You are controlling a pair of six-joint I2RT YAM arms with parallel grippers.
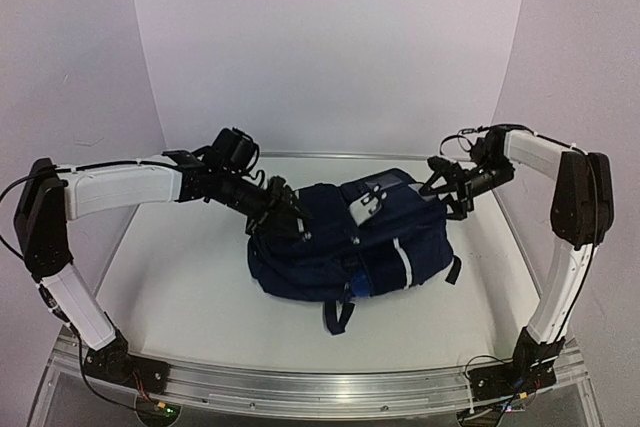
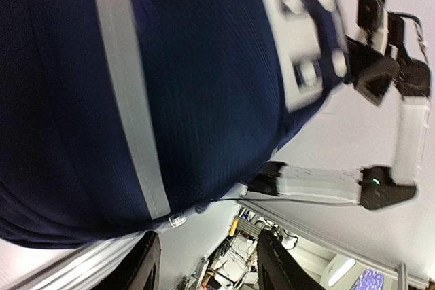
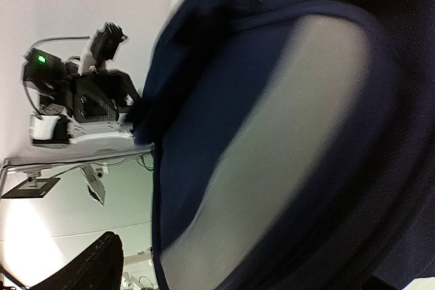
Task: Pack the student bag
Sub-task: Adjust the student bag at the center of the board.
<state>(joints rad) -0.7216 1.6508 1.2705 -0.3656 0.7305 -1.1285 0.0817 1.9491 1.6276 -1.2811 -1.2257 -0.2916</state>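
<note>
Here, left gripper [image 1: 285, 215] and right gripper [image 1: 447, 189] flank student bag [image 1: 330, 252] — opposite edges.

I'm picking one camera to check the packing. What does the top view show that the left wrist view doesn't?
Only the top view: the whole bag on the table, and the left arm, with the left pincer at the bag's left side. Only the left wrist: a pale stripe close up, and its own fingers apart with nothing between them. Both: the bag, its white patch and the right pincer.
</note>
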